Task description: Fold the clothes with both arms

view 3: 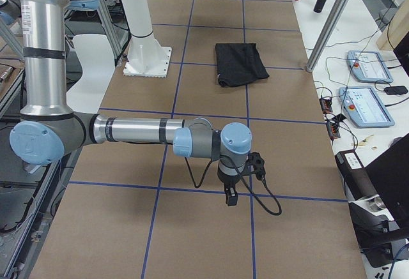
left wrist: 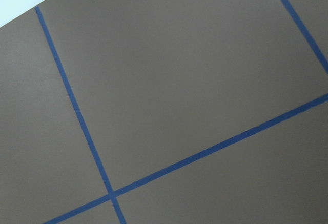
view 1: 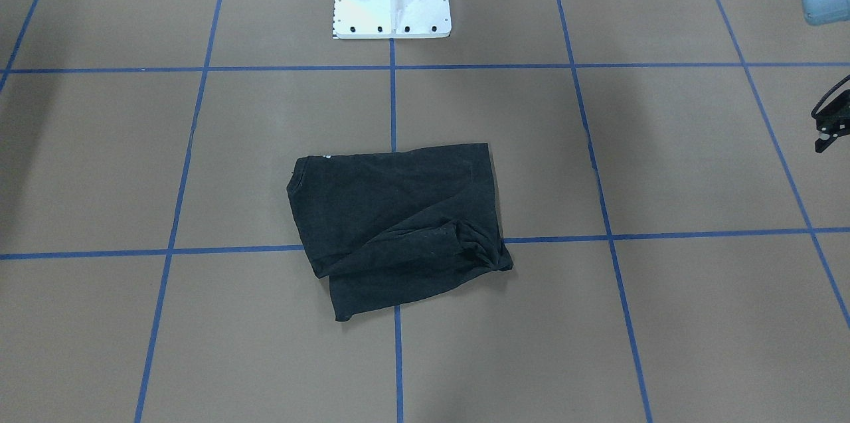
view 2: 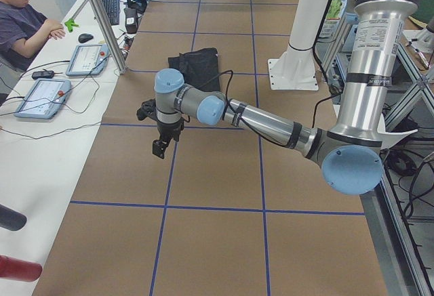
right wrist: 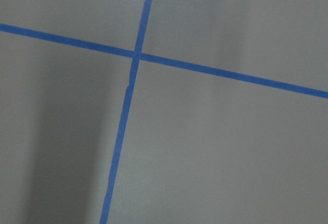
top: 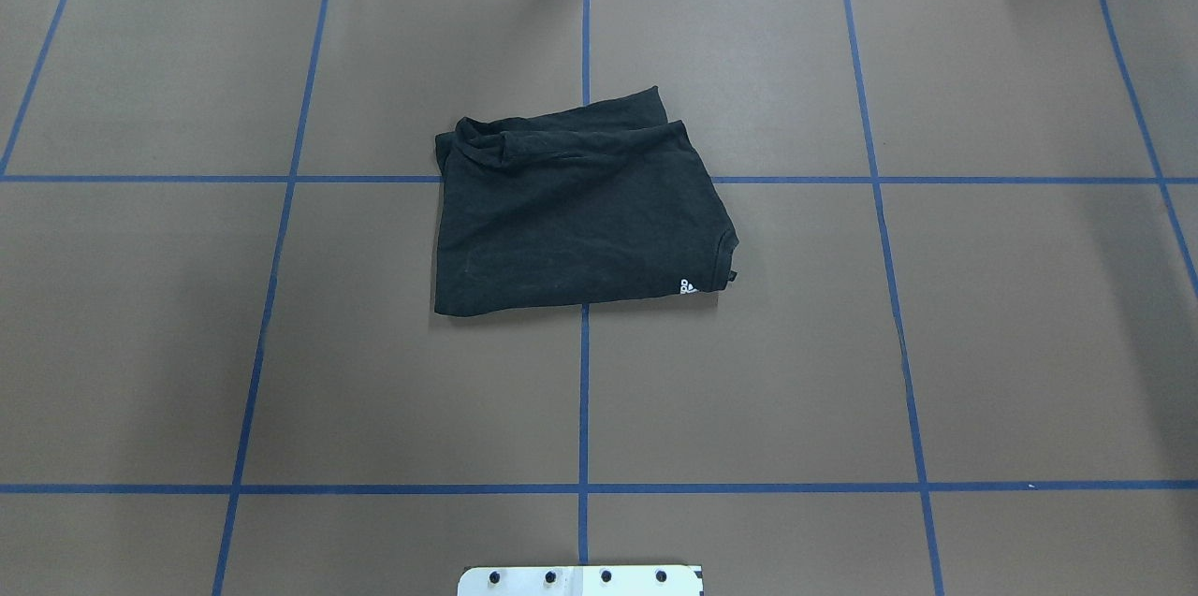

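Seeing shirt [top: 571,212] folded to a rough rectangle, lying flat mid-table [top: 187,343], straddling the centre tape line [top: 583,390]. Looks close to done, judging by shape. Not tidy, though: bunched at the far-left corner in the overhead view, with a lower layer poking past the far edge and a scrap of logo [top: 690,286] at the near-right corner.

Finding left hand [view 2: 161,145] well apart from the shirt, off to the robot's left, hanging over bare table with nothing in it. Open; clipped at the front view's edge. As for right hand [view 3: 230,195]: far end, over bare table, nothing in it, can't tell released or clenched. Getting only table and tape from the wrist views.

Risks if going for another fold:
- Pinching only the top layer: peels the stack, undoes the fold.
- Grabbing the bunched corner: drags the sleeve out, skews the rectangle.
- Lifting unevenly across both hands: twists the cloth, worsens the offset.
- Coming in too low: risks scraping the table and sliding the shirt instead of lifting it.
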{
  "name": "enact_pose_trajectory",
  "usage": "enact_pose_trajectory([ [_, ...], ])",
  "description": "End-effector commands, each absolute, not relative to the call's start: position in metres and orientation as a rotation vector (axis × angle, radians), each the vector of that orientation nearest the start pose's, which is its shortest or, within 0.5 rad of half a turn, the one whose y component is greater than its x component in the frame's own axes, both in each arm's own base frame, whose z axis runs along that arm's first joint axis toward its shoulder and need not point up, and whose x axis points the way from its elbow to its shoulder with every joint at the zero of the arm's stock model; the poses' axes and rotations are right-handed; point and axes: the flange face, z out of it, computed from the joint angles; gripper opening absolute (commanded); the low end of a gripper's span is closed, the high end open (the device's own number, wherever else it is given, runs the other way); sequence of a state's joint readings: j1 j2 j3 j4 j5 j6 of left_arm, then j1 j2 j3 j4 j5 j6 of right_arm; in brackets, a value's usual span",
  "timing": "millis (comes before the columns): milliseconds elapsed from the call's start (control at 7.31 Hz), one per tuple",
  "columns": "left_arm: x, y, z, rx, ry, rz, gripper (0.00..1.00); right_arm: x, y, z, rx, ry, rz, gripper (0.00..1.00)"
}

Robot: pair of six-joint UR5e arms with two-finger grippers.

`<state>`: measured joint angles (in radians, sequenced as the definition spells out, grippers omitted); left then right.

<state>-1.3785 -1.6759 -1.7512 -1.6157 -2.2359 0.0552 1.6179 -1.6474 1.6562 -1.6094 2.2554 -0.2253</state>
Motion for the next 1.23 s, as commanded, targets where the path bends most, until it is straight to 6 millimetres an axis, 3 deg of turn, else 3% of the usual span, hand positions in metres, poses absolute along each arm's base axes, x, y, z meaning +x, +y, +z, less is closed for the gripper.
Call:
enact_pose_trajectory([
  [0,0.015,-0.535,0.577,0.163,0.763,0.286,1.0,0.096,-0.433,0.653,0.037,-0.726,-0.089,0.99],
  [137,0.006,-0.536,0.578,0.172,0.759,0.286,1.0,0.093,-0.439,0.631,0.033,-0.727,-0.044,0.99],
  [273,0.003,-0.533,0.585,0.165,0.756,0.286,1.0,0.069,-0.445,0.614,0.022,-0.725,-0.042,0.99],
  [410,-0.006,-0.509,0.603,0.159,0.759,0.301,1.0,0.057,-0.453,0.605,0.017,-0.717,-0.028,1.0],
  [547,-0.017,-0.506,0.596,0.182,0.752,0.304,1.0,0.051,-0.454,0.605,0.015,-0.715,-0.041,1.0],
  [1094,-0.016,-0.495,0.618,0.107,0.755,0.249,1.0,0.046,-0.455,0.607,0.011,-0.715,-0.052,1.0],
])
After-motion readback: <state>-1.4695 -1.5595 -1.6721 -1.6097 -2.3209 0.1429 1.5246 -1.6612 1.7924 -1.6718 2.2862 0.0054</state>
